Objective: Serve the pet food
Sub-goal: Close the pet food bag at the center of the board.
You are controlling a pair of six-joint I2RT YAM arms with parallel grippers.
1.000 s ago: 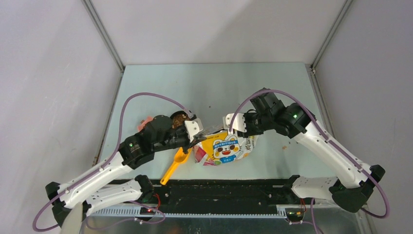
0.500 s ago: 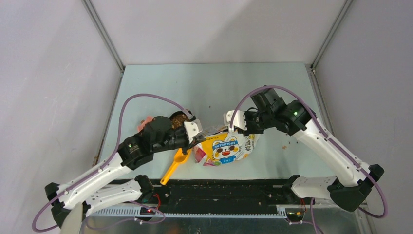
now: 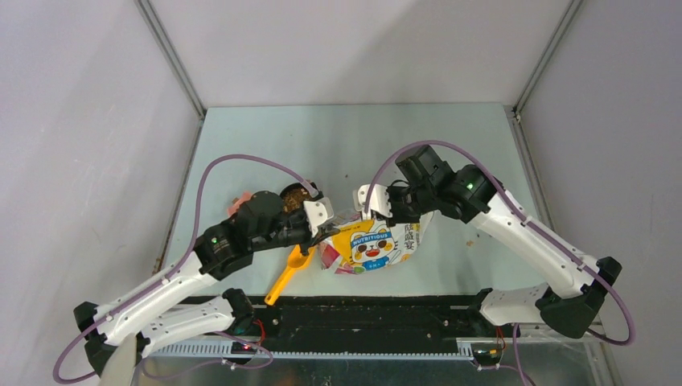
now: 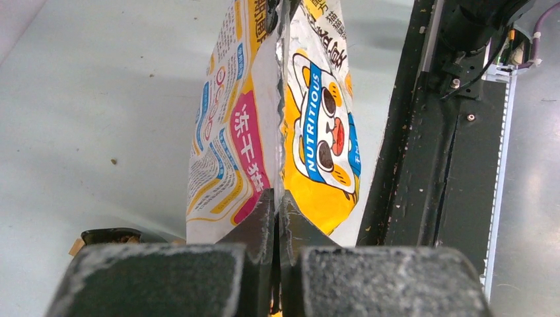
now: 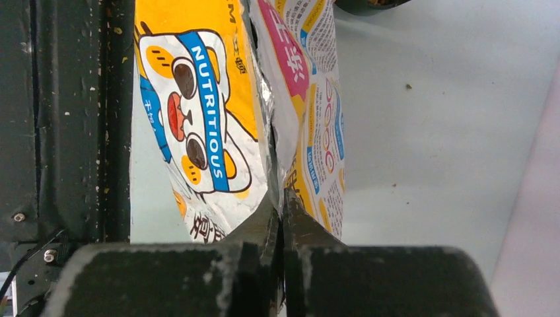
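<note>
Both arms (image 3: 161,285) arch inward, fingers (image 4: 261,221) pinching the bag (image 3: 374,244)

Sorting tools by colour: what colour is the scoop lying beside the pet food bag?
Yellow-orange scoop; it shows best in the top external view.

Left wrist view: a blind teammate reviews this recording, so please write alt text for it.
The left pincer is shut on the edge of a cat-print bag, which stretches away over a pale table. A black rail runs along the right.
</note>
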